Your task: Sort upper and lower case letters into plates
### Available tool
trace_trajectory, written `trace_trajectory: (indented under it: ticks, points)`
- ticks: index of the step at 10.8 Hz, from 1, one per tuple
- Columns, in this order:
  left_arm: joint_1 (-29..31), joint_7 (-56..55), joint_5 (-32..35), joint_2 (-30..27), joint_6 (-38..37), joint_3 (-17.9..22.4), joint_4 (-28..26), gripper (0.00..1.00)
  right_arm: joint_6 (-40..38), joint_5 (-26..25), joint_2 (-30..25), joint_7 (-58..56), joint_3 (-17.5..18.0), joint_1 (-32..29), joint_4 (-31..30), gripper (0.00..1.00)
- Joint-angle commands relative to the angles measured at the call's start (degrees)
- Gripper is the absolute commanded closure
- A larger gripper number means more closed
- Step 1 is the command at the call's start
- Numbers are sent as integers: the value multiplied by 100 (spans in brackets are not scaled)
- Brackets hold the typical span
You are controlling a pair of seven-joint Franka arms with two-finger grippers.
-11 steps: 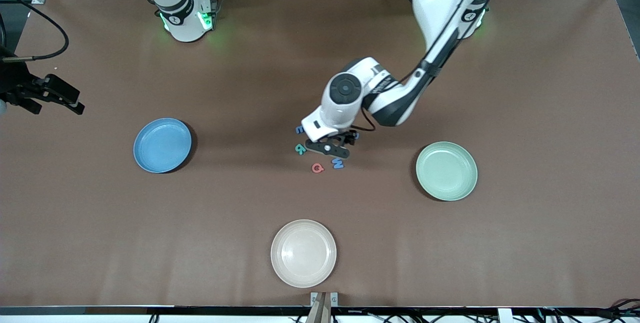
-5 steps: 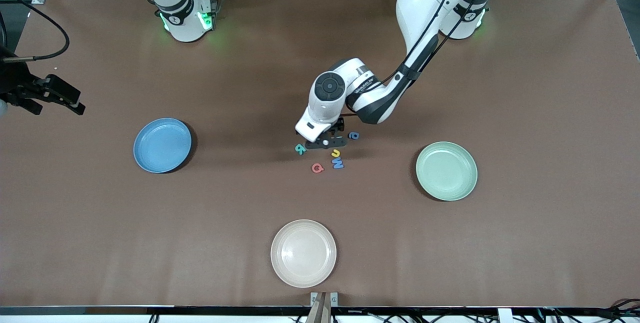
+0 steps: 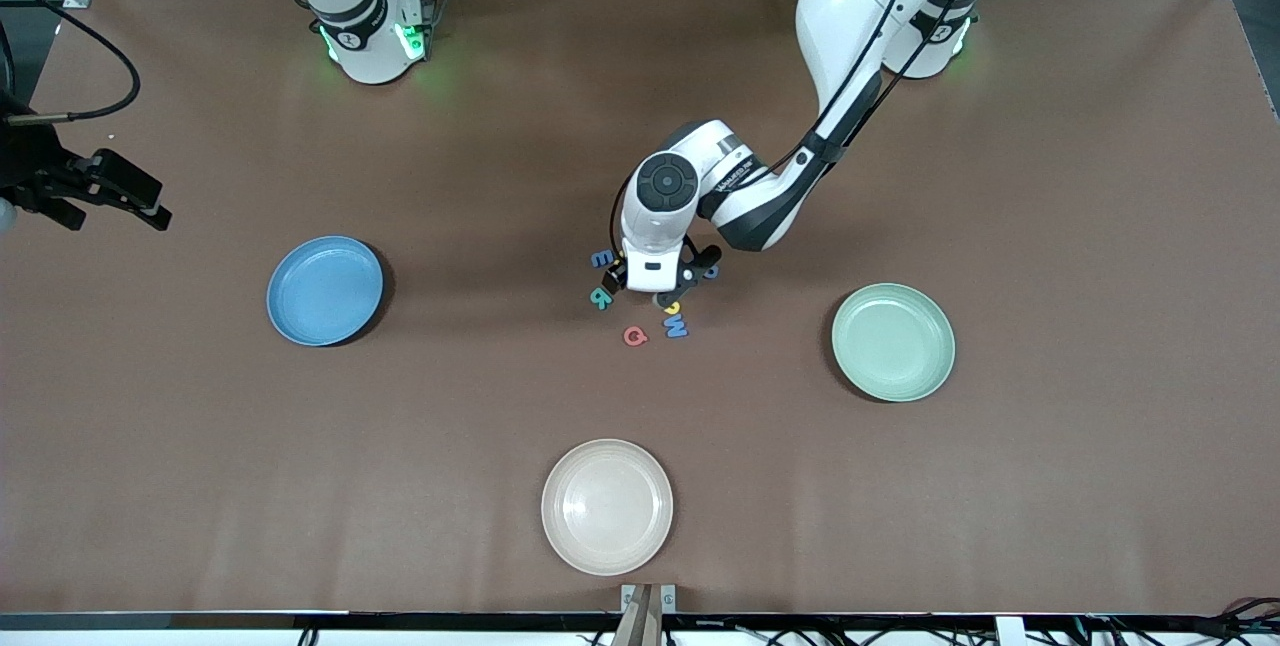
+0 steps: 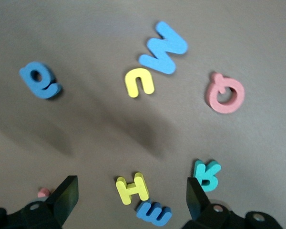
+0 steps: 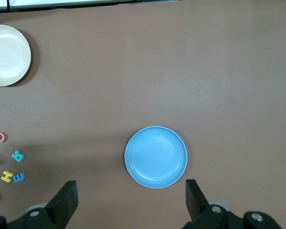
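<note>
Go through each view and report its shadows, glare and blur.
Front view: sharp; soft arm shadow on the table by the letters; faint sheen on the cream plate; green glow at both bases. Left wrist view: letters soft-edged; two broad shadow bands; the left pincer dark at the edge. Right wrist view: evenly lit, blue plate crisp with mild sheen; right pincer dark.

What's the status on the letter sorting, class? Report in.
Left gripper open, hovering over the letters. Right gripper open, waiting at its table end. Blue plate, green plate bare. Nothing in the way.
</note>
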Motion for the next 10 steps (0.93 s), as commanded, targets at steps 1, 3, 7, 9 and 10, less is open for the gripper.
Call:
trace_trajectory:
  ticks: [1,3,7,9,10]
  points:
    - [-84,-844,-24,23,-66,127,49,0,-2,90,36,-35,44,-44,86,0]
    - [-311,-1137,89,181,-66,232,84,0,-2,90,45,-35,44,-44,86,0]
    - [-436,-1304,99,260,-57,347,111,0,-11,107,36,-26,44,-44,86,0]
    - [-444,-1339,99,269,-40,347,119,0,-11,107,36,-26,44,-44,86,0]
    - [-444,-1479,99,321,-23,347,189,0,-20,107,36,-26,44,-44,86,0]
